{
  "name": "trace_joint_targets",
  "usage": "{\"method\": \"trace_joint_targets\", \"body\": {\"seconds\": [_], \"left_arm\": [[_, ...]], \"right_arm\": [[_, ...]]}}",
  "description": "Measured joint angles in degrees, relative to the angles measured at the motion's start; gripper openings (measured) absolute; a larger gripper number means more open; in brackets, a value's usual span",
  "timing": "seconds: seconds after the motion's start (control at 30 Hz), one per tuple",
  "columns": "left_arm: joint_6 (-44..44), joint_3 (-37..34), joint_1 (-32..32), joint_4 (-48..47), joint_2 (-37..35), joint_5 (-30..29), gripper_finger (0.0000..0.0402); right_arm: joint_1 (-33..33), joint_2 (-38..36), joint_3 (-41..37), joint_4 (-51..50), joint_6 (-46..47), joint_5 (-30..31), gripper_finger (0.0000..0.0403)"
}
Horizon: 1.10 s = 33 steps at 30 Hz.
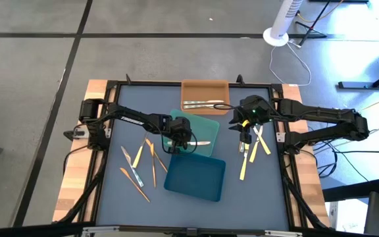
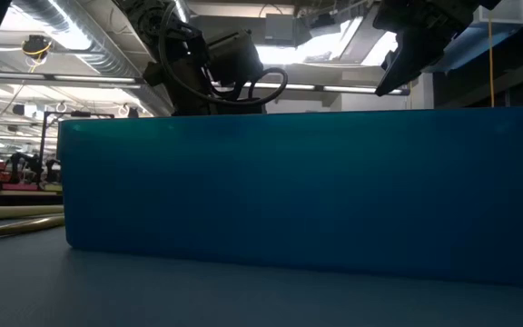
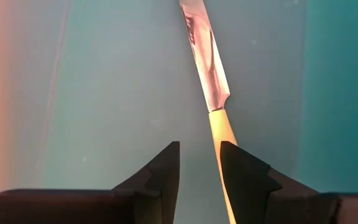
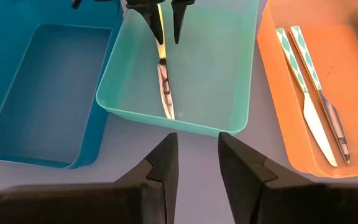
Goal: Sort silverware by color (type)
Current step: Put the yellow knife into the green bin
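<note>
Silverware lies scattered across the blue tabletop [image 1: 110, 191] and in two of the three trays. A knife with a pale yellow handle [image 4: 164, 87] rests in the teal-green tray [image 1: 206, 125] at the centre of the high view; the left gripper [image 1: 179, 146] hangs over that tray's lower left part, and in the left wrist view its fingers [image 3: 166, 171] stand slightly apart, with the knife's handle [image 3: 222, 134] showing just beside one finger, so whether they touch it cannot be told. Two silver-grey knives with patterned handles [image 1: 201, 103] lie side by side in the orange tray [image 1: 205, 85] at the top centre. The dark blue tray [image 1: 196, 178] sits below the teal-green one. Several orange-tan and pale utensils [image 1: 140, 164] lie on the tabletop at the left, and a few pale yellow pieces [image 1: 252, 151] lie at the right, under the right gripper [image 1: 245, 131]. That gripper hovers with its fingers [image 4: 160, 168] a little apart, holding nothing.
</note>
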Motion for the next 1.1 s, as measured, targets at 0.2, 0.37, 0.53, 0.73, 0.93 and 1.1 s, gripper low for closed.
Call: {"method": "trace_joint_targets", "body": {"seconds": [0.2,0.37,0.53,0.73,0.93,1.1], "left_arm": [[0.0,0.0,0.0,0.0,0.0,0.0,0.011],[0.0,0.0,0.0,-0.1,0.0,0.0,0.011],[-0.1,0.0,0.0,-0.2,-0.5,-0.2,0.011],[-0.1,0.0,0.0,-0.3,-3.0,-0.7,0.011],[-0.3,0.0,0.0,-0.5,-7.2,-4.2,0.011],[-1.4,0.0,0.0,-0.6,-11.0,-8.2,0.011]], "right_arm": [[0.0,0.0,0.0,0.0,-0.1,-4.4,0.0101],[1.6,0.0,0.0,0.0,-0.3,-8.7,0.0101],[6.9,0.0,0.0,0.0,-1.7,-8.4,0.0101],[14.2,0.1,0.0,-0.6,-1.6,-6.4,0.0101],[21.7,1.5,0.0,-2.6,-1.7,-6.4,0.0101],[27.5,3.3,0.0,-5.9,-1.7,-6.4,0.0101]]}}
